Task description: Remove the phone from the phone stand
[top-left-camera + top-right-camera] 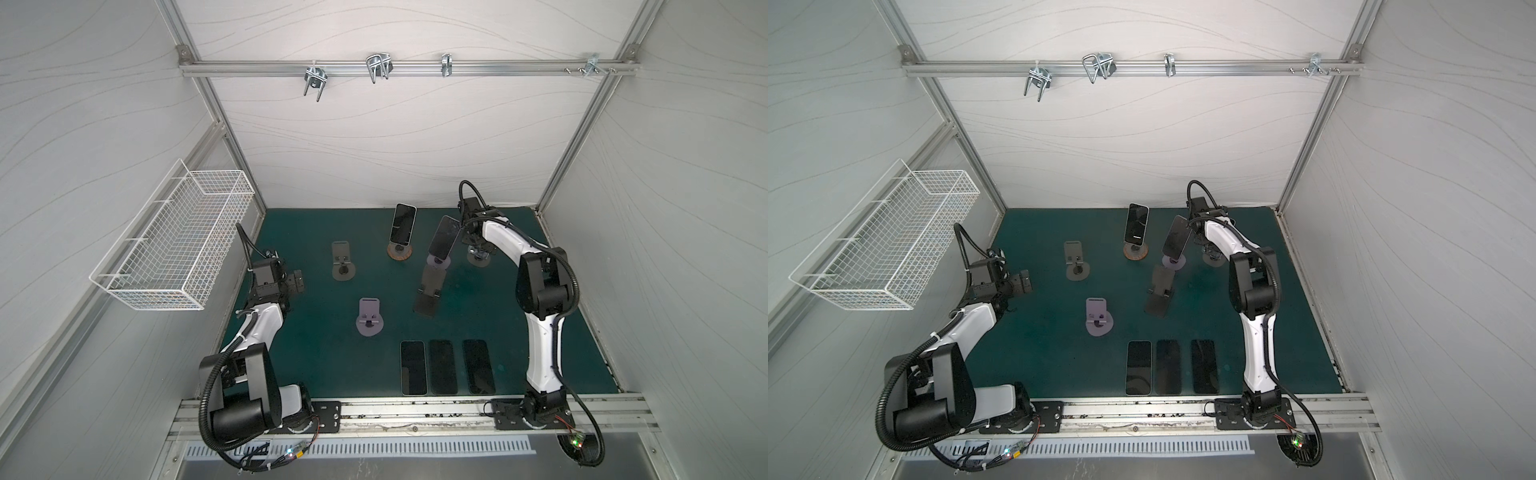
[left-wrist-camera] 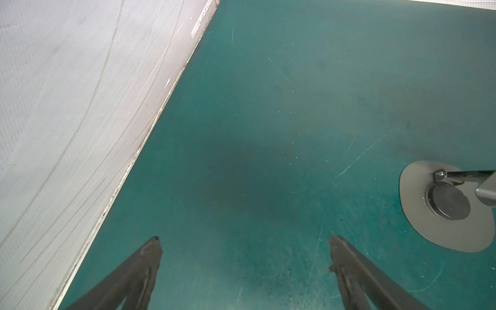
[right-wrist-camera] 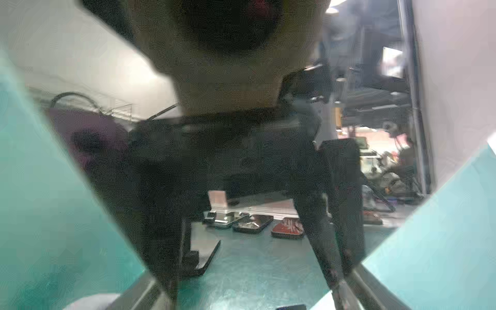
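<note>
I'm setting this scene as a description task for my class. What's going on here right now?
The right gripper is at the upper edge of a phone propped on a purple stand at the far side of the green mat. Whether it grips the phone is unclear. The left gripper hangs open over bare mat, holding nothing. A second phone sits on a wooden-based stand, and three phones lie flat near the front.

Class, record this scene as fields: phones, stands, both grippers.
Flat phones: three, side by side at the mat front
Back phone: propped on a stand
Tilted phone: over a purple base, beside right gripper
Empty: grey stand, purple stand, black stand
Left gripper: jaws open, nothing held
Right gripper: grip unclear
</note>
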You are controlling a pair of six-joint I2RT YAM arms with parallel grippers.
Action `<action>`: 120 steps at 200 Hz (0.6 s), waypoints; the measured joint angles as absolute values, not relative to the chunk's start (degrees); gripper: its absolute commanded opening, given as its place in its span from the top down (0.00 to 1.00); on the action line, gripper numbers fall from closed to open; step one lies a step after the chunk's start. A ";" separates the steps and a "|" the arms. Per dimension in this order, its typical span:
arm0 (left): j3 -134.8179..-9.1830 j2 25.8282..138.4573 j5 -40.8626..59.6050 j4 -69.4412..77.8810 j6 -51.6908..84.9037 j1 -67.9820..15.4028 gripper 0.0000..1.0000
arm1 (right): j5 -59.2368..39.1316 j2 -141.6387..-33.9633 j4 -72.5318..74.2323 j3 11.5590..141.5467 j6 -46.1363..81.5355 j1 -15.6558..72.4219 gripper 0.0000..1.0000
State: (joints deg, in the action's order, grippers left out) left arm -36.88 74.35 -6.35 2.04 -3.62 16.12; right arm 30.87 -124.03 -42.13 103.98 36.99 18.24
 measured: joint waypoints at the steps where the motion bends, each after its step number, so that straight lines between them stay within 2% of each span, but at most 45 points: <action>1: -36.88 74.35 -6.37 2.07 -3.62 16.12 0.01 | 30.83 -123.98 -42.09 103.94 36.91 18.24 0.17; 120: -36.88 74.35 -6.76 2.07 -3.14 16.12 0.01 | 28.71 -120.11 -38.89 99.22 32.80 16.36 0.18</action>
State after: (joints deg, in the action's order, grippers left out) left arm -36.88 74.35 -6.76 2.07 -3.14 16.12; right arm 28.71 -120.11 -38.89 99.22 32.80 16.36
